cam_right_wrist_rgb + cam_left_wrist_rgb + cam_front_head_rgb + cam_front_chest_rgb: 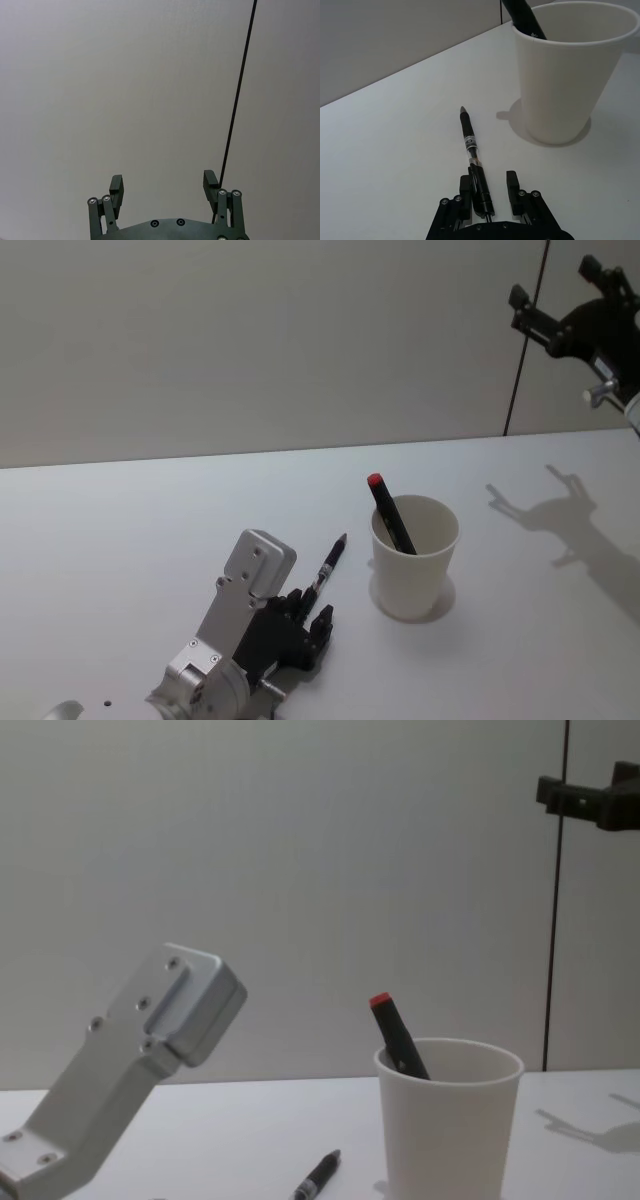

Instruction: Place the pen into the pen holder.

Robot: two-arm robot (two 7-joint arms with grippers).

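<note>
Straddling the pen (330,562) flat on the table (120,530), your left gripper (312,608) sits lower left in the head view, fingers spread. Pen holder (413,565) stands right of centre, a red-capped marker (391,512) inside. Right gripper (558,285) hangs upper right, fingers apart.

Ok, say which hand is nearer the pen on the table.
Left. The left hand is down at the table, open around the rear end of the pen. The right hand hangs open high up, far to its right.
</note>
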